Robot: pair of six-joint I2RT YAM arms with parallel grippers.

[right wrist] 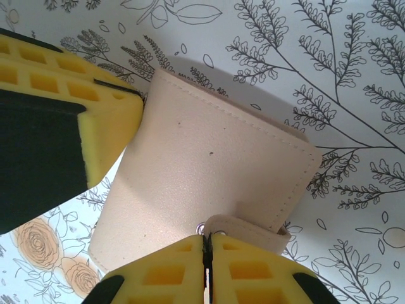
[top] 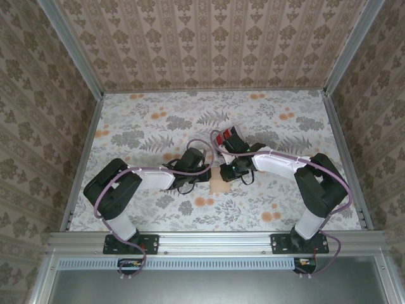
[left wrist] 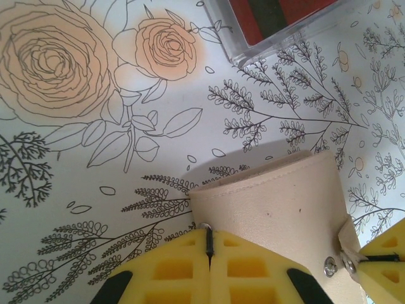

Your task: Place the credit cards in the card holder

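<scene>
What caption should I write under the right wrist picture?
Right gripper shut on the strapped edge of the tan card holder, left gripper at another edge.

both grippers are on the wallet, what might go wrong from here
The right gripper pinches only the strap of the card holder; a pull might slip off or strain it. The left gripper grips an edge close by, so the two may clash. The credit cards sit in a clear case, awkward to pick.
</scene>
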